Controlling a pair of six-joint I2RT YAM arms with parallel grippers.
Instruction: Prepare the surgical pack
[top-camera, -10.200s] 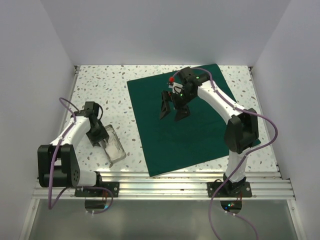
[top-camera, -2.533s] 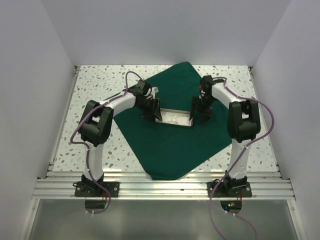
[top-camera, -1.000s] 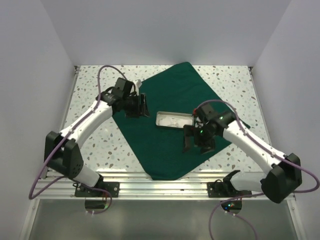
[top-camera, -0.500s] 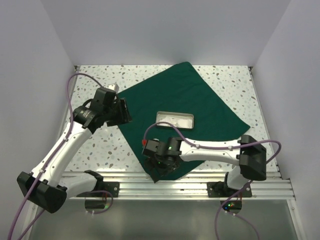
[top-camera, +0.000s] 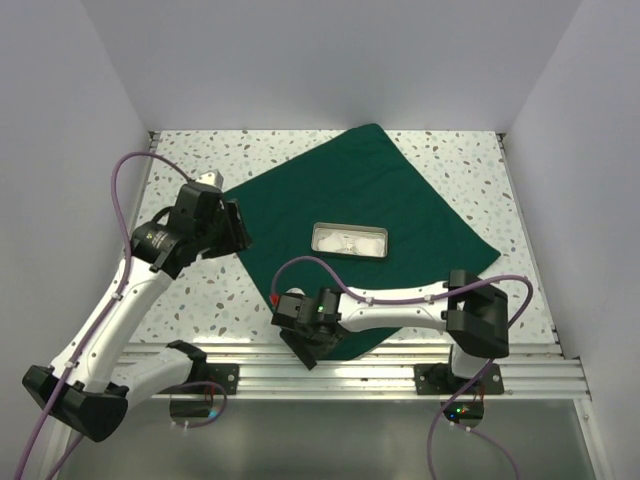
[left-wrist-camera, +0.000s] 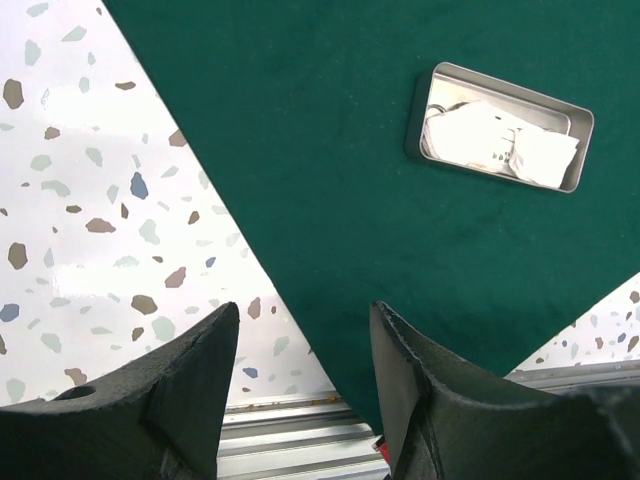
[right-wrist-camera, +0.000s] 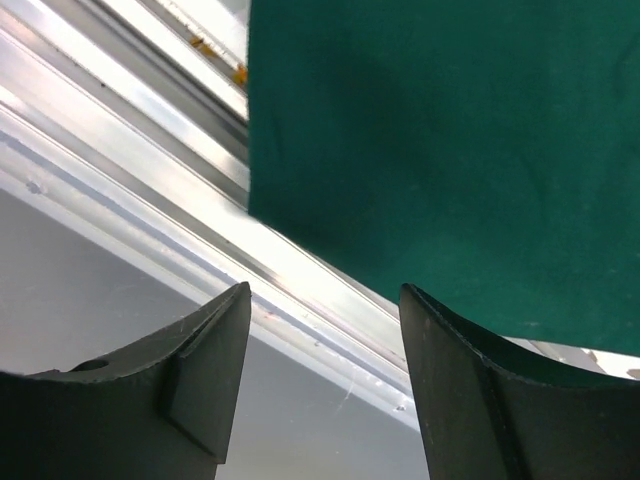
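Green cloth (top-camera: 340, 190): spread flat as a diamond, centre of bench (top-camera: 200, 170).
Metal tin (top-camera: 349, 241): on cloth, centre.
Left hand (top-camera: 232, 228): at cloth's 9 o'clock corner, jaws apart, empty.
Right hand (top-camera: 305, 345): above 6 o'clock corner, jaws apart, empty.

Matt cloth (top-camera: 370, 200), shiny metal tin (left-wrist-camera: 414, 120), glossy speckled tabletop (top-camera: 195, 155).

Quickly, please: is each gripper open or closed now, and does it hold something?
Left gripper: open, holding nothing.
Right gripper: open, holding nothing; the near corner of the green cloth lies just ahead of it.
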